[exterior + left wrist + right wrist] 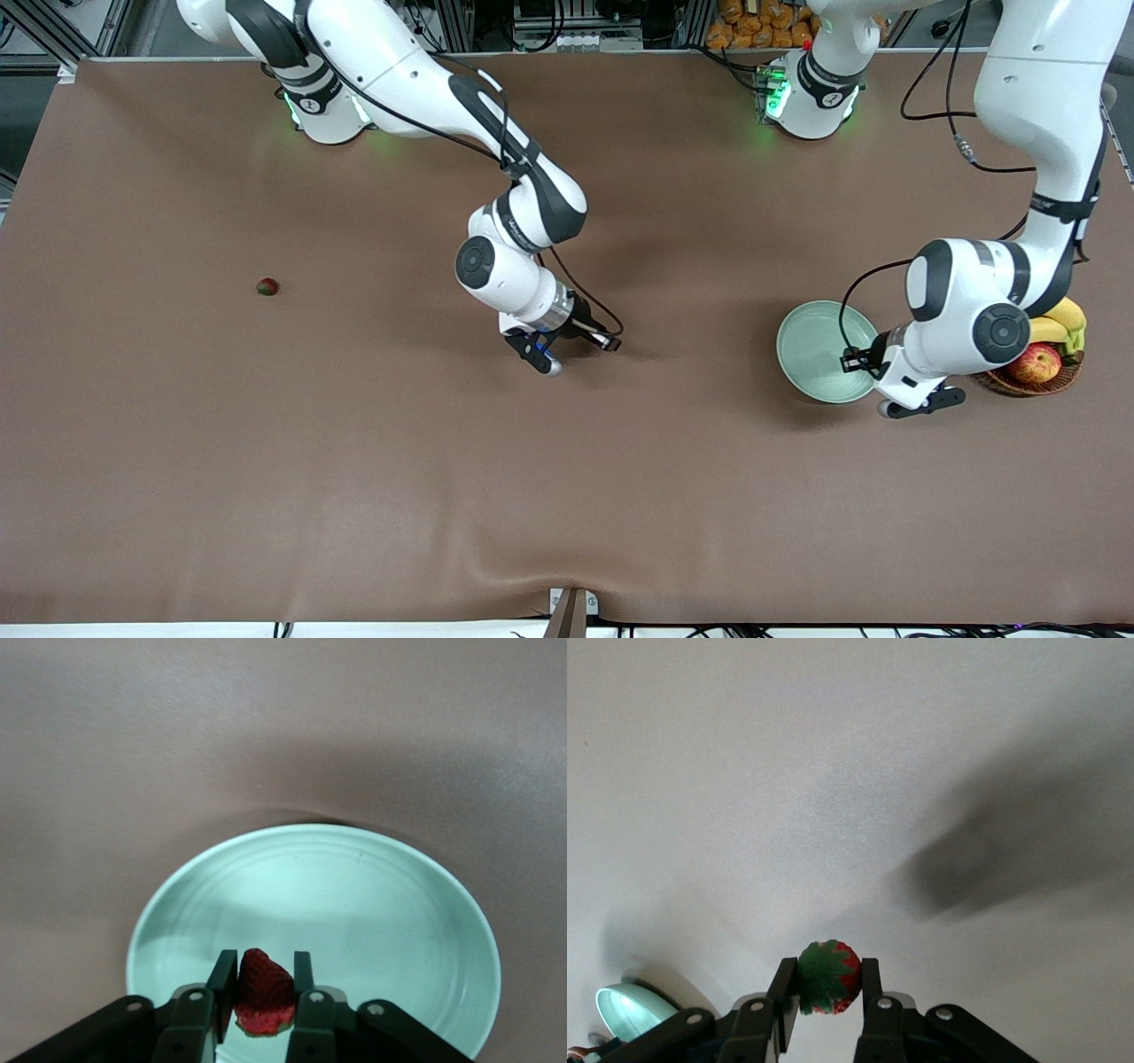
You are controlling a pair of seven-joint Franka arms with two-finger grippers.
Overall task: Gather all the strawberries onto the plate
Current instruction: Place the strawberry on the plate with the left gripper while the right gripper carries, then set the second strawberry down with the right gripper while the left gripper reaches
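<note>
The pale mint-green plate (811, 347) lies toward the left arm's end of the table, beside the basket. My left gripper (856, 361) hangs over the plate's rim and is shut on a red strawberry (263, 992); the plate (372, 904) takes up the lower middle of the left wrist view. My right gripper (609, 343) is over the bare middle of the table and is shut on a second strawberry (829, 977), its green cap showing. A third strawberry (267, 286) lies on the table toward the right arm's end. The plate's edge (627, 1010) also shows in the right wrist view.
A brown wicker basket (1032, 381) with an apple (1037, 362) and bananas (1060, 321) stands next to the plate, partly under the left arm. The table is covered by a brown cloth (354, 461).
</note>
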